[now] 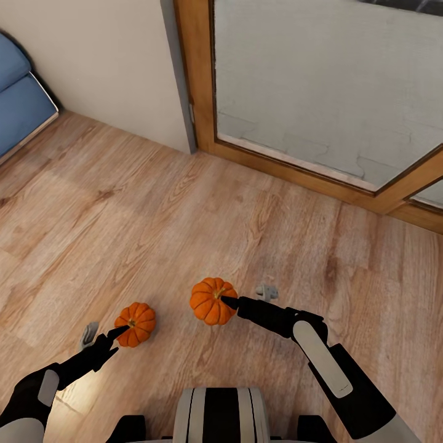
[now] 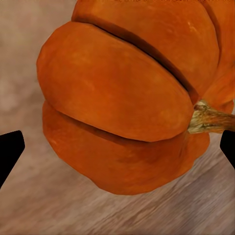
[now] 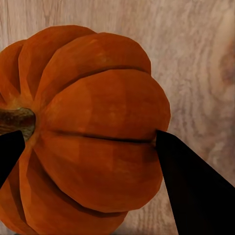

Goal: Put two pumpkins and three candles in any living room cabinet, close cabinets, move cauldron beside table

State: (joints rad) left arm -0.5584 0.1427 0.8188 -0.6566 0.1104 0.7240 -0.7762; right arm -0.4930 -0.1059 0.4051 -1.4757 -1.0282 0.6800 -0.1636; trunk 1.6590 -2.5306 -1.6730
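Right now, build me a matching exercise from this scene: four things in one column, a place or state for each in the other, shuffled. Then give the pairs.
Things:
1. left hand
2. right hand
3. sofa
4. glass door

Places or states:
A. blue, at the far left by the wall
B. wood-framed, ahead on the right
C. at the smaller-looking pumpkin
D. at the larger-looking pumpkin

Pairs: 1-C, 2-D, 3-A, 4-B

Both arms are reaching forward and low. The left claw (image 1: 121, 332) is open at one pumpkin (image 1: 136, 323); the right claw (image 1: 229, 301) is clamping the other pumpkin (image 1: 211, 301), fingers pressing its ribs.
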